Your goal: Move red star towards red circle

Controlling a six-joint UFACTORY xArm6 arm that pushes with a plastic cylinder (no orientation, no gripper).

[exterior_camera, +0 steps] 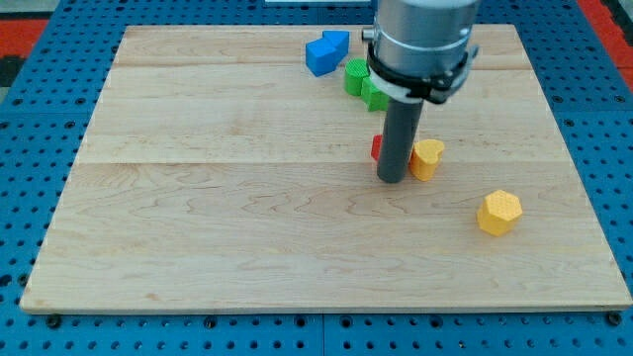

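My tip (392, 181) rests on the wooden board (198, 198), a little right of its middle. A red block (376, 148) shows only as a sliver at the rod's left side, just above the tip; the rod hides most of it, so I cannot make out its shape. I see no other red block; the arm's body covers part of the board toward the view's top. A yellow heart-like block (427, 158) sits right beside the rod, on its right.
A yellow hexagon block (499, 212) lies toward the view's lower right. Two blue blocks (319, 56) (336, 42) sit together near the top edge. Two green blocks (355, 76) (374, 95) lie just left of the arm's body, partly hidden.
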